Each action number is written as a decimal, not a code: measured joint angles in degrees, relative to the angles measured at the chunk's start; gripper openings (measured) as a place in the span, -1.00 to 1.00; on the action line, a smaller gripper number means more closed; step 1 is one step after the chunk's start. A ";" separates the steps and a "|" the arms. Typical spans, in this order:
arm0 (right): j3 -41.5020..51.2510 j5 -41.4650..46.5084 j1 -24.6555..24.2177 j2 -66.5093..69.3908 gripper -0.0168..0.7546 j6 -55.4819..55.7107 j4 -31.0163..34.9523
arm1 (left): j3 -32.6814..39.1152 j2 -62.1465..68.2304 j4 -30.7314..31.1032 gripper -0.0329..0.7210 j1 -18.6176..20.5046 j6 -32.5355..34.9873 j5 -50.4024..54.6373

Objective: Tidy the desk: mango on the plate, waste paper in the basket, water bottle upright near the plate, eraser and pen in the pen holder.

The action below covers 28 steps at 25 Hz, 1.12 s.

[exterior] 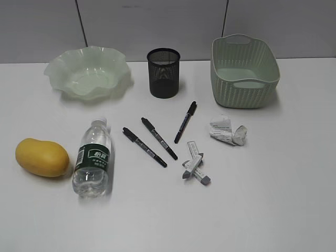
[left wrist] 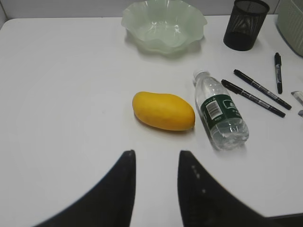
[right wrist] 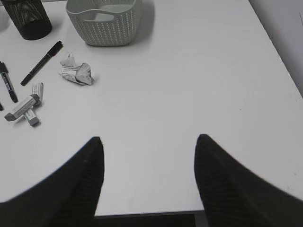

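The mango (exterior: 42, 157) lies on the desk (exterior: 273, 199) at the left; it also shows in the left wrist view (left wrist: 163, 110). The water bottle (exterior: 93, 158) lies on its side beside it (left wrist: 219, 111). The plate (exterior: 87, 71) stands at the back left, the pen holder (exterior: 164, 72) in the middle, the basket (exterior: 243, 70) at the back right. Three black pens (exterior: 157, 137) and three grey erasers (exterior: 196, 168) lie mid-desk. The waste paper (exterior: 228, 130) lies before the basket (right wrist: 75, 72). My left gripper (left wrist: 156, 156) is open, short of the mango. My right gripper (right wrist: 149, 142) is open over bare desk. Neither shows in the exterior view.
The desk's front edge (right wrist: 142, 215) lies just under my right gripper. A grey panelled wall (exterior: 157, 21) stands behind the desk. The desk's right edge (right wrist: 279, 52) runs well to the right of the basket.
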 joint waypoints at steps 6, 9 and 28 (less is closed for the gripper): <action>0.00 0.00 0.00 0.00 0.29 0.00 0.00 | 0.00 0.00 0.00 -0.29 0.00 0.00 0.00; 0.00 0.00 0.00 0.00 0.29 0.00 0.00 | 0.00 0.00 0.00 -0.29 0.00 0.00 0.00; 0.00 0.00 0.00 0.00 0.29 0.00 0.00 | 0.00 0.00 0.00 -0.29 0.00 0.00 0.00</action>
